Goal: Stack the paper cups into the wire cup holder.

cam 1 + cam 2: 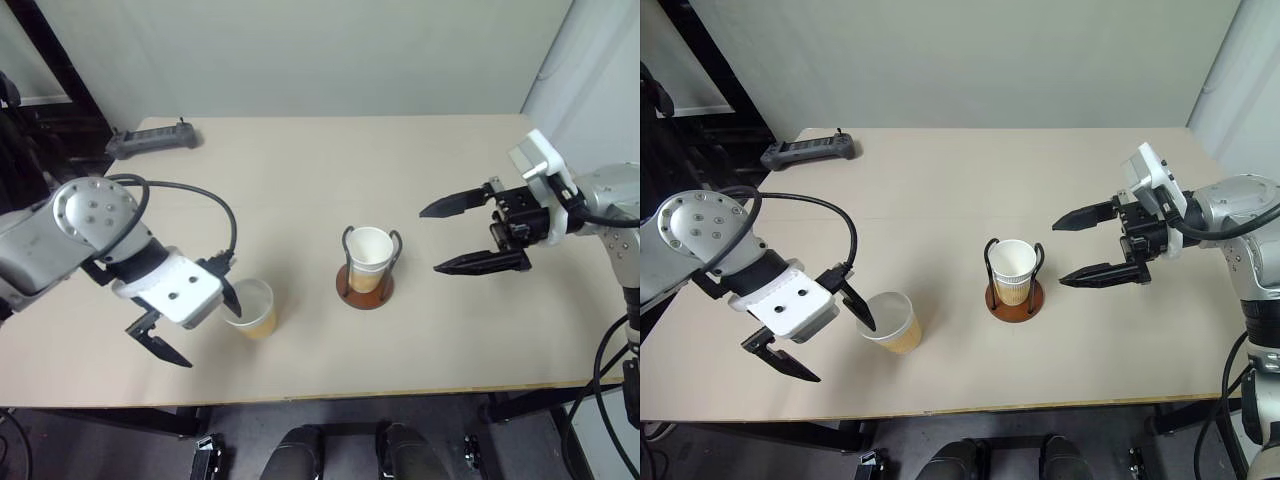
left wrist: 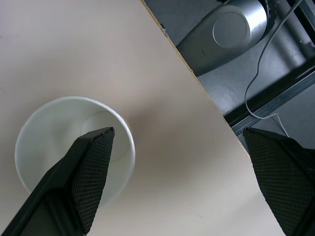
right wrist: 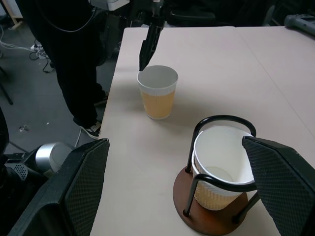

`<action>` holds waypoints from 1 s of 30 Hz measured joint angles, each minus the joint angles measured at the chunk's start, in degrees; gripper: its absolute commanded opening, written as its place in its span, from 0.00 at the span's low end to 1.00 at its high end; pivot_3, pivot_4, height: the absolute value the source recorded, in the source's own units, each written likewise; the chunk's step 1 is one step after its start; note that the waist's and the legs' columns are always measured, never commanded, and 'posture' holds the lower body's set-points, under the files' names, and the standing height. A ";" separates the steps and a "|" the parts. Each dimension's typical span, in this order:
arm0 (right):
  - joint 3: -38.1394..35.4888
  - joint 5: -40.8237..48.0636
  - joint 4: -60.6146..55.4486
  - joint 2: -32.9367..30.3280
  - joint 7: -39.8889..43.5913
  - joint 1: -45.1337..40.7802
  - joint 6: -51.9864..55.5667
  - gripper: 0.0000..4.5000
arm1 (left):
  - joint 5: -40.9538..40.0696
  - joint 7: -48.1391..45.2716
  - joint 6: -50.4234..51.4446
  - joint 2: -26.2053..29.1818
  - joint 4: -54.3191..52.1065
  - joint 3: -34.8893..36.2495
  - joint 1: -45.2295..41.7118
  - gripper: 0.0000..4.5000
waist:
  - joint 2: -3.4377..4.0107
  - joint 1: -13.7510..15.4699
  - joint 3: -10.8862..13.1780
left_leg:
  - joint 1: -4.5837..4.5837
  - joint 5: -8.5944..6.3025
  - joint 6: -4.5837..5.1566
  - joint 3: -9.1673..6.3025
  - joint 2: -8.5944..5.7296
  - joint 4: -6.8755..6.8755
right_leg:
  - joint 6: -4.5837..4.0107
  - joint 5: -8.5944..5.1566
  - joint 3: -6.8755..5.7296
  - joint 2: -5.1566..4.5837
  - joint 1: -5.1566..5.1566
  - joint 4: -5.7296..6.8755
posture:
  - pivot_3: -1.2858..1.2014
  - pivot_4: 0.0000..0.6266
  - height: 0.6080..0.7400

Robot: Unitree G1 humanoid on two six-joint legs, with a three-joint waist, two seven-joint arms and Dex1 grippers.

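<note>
The paper cups were in two spots: at least one sat nested in the wire cup holder (image 1: 366,283) near the middle of the table (image 1: 300,170), its white rim poking up between the two dark loops, and one loose cup (image 1: 253,309) stood upright off to the robot's left, closer to the front edge. Couldn't tell whether the holder had one cup or two stacked.

The left gripper (image 1: 195,322) hung right at that loose cup, pointing steeply down with its fingers spread wide. One finger sat over the cup's mouth and the other well outside the wall, so it looked lined up to pinch the rim, but nothing was gripped yet and I couldn't tell if it was touching.

The right gripper (image 1: 476,235) hovered beside the holder on the robot's right, roughly level, also spread wide and holding nothing. My guess is it was keeping out of the way, or ready to steady the holder. A dark controller-looking thing (image 1: 152,139) lay at the far left corner.
</note>
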 measured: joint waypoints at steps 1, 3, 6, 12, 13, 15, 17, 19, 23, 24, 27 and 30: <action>0.00 0.05 -0.03 0.00 0.01 0.00 0.02 0.99 | 0.75 0.00 -0.80 0.00 0.42 0.00 0.01 1.00 | 0.00 0.00 0.00 | 0.00 0.00 0.00 0.00 0.00 0.00 | 0.00 0.00 0.00 0.00 0.00 0.00 | 0.52 0.24 1.00; 0.00 0.13 -0.15 0.00 0.00 0.00 0.03 0.99 | 2.20 0.00 -2.41 -0.04 1.54 0.00 0.06 1.00 | 0.00 0.00 0.00 | 0.01 0.00 -0.01 0.00 0.00 0.00 | 0.00 0.00 0.00 0.00 0.00 0.01 | 0.52 0.24 1.00; 0.00 0.54 -0.50 0.00 -0.04 0.00 0.06 0.99 | 4.68 0.00 -5.19 -0.33 4.24 0.00 0.64 1.00 | 0.00 0.00 0.00 | 0.02 0.01 -0.01 0.00 0.01 -0.01 | 0.00 0.00 0.00 0.01 0.00 0.01 | 0.52 0.24 1.00; 0.00 0.65 -1.14 0.00 -0.14 -0.01 0.43 0.99 | 7.94 0.00 -9.42 -1.80 7.90 0.49 4.22 1.00 | 0.00 0.00 0.00 | 0.00 0.00 0.00 0.00 0.00 0.01 | 0.00 0.00 0.00 0.00 0.00 0.00 | 0.52 0.24 1.00; 0.00 0.67 -1.20 0.01 -0.15 0.00 0.55 0.99 | 8.51 0.00 -10.14 -1.94 8.16 0.88 5.18 1.00 | 0.00 0.00 0.00 | 0.00 0.00 0.00 0.00 0.00 0.00 | 0.00 0.00 0.00 0.00 0.00 0.00 | 0.52 0.24 1.00; 0.00 0.71 -1.37 0.00 -0.15 0.00 0.70 0.99 | 9.58 0.00 -11.18 -2.46 8.93 1.98 6.67 1.00 | 0.00 0.01 0.00 | 0.01 0.00 -0.01 0.00 0.00 0.00 | 0.00 0.00 0.00 0.00 0.00 0.02 | 0.52 0.24 1.00; 0.00 0.80 -1.74 0.00 -0.14 0.01 0.77 0.99 | 10.52 0.00 -12.09 -3.57 9.76 3.84 8.41 1.00 | 0.00 0.02 0.00 | 0.01 0.00 -0.01 -0.01 0.00 0.01 | -0.01 0.01 0.00 0.00 -0.01 0.04 | 0.52 0.24 1.00; 0.00 0.92 -2.22 0.00 -0.11 0.04 0.81 0.99 | 11.84 0.00 -12.58 -4.99 10.59 5.62 9.60 1.00 | 0.00 0.03 0.00 | 0.00 0.01 -0.02 0.00 0.00 0.01 | -0.04 0.02 0.00 0.00 0.00 0.04 | 0.52 0.24 1.00; 0.00 1.08 -2.63 -0.05 -0.09 0.08 0.97 0.99 | 14.07 0.00 -13.97 -6.84 12.20 8.66 11.62 1.00 | 0.00 0.00 0.00 | 0.01 0.01 -0.03 0.00 -0.01 0.02 | -0.07 0.04 0.00 0.00 -0.01 0.03 | 0.52 0.24 1.00; 0.00 1.08 -2.69 -0.05 -0.08 0.08 0.99 0.99 | 14.46 0.00 -14.33 -6.99 12.45 9.04 11.75 1.00 | 0.00 0.00 0.00 | 0.01 0.01 -0.04 0.00 0.00 0.02 | -0.07 0.04 0.00 0.00 -0.01 0.05 | 0.52 0.24 1.00; 0.00 1.08 -2.88 -0.19 -0.08 0.10 1.02 0.99 | 16.36 0.00 -16.21 -8.77 14.73 11.37 12.64 1.00 | 0.01 0.01 -0.01 | 0.02 0.01 -0.04 0.00 -0.01 0.02 | -0.07 0.05 0.00 0.00 -0.01 0.06 | 0.52 0.24 1.00; 0.00 1.08 -3.26 -0.32 -0.10 0.17 1.02 0.99 | 17.30 0.00 -17.49 -10.43 15.55 12.64 13.52 1.00 | 0.01 0.02 -0.01 | 0.02 0.01 -0.04 0.00 -0.01 0.03 | -0.08 0.05 0.00 0.00 -0.01 0.04 | 0.52 0.24 1.00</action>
